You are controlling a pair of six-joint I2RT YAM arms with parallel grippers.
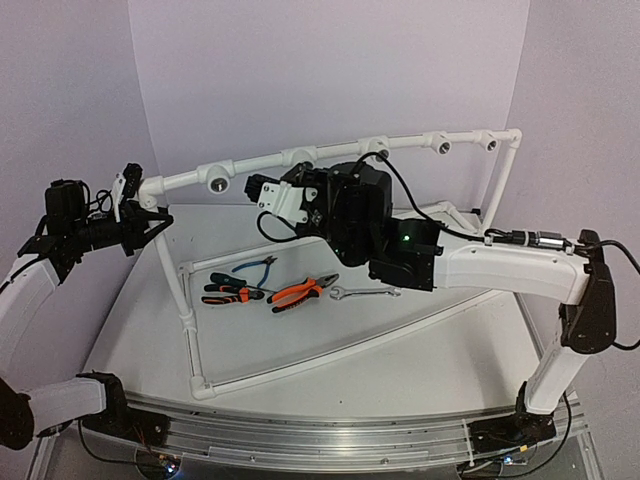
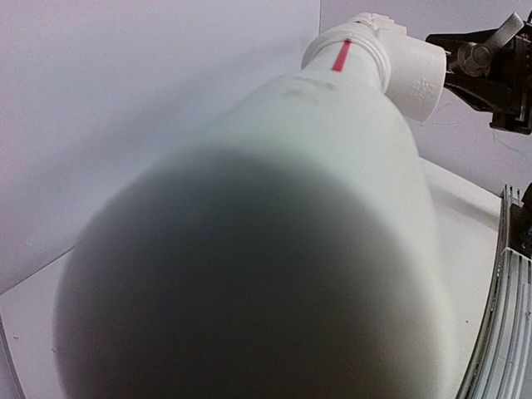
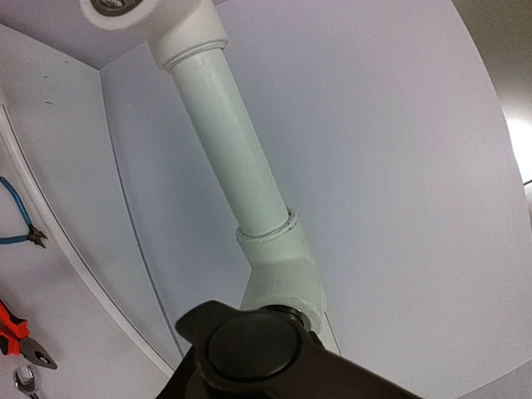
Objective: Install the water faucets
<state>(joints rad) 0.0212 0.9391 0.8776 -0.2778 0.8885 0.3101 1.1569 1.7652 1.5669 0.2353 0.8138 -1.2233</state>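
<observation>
Nearest, low in the overhead view, the orange-handled pliers point(image 1: 300, 292) and silver wrench point(image 1: 365, 293) lie on the table point(image 1: 400, 370) inside the pipe frame point(image 1: 190, 330). Higher up at the left edge, the left gripper point(image 1: 145, 222) appears clamped on the frame's corner post. Beyond, left of centre, the right gripper point(image 1: 265, 190) meets the top rail; I cannot tell whether its jaws are closed. The faucet point(image 3: 249, 349) sits at the bottom of the right wrist view, against a tee fitting point(image 3: 283, 278). It looks like plastic: rigid, smooth-capped and probably slippery. The short body seems the best place to grip, squarely, so the threads start straight.
</observation>
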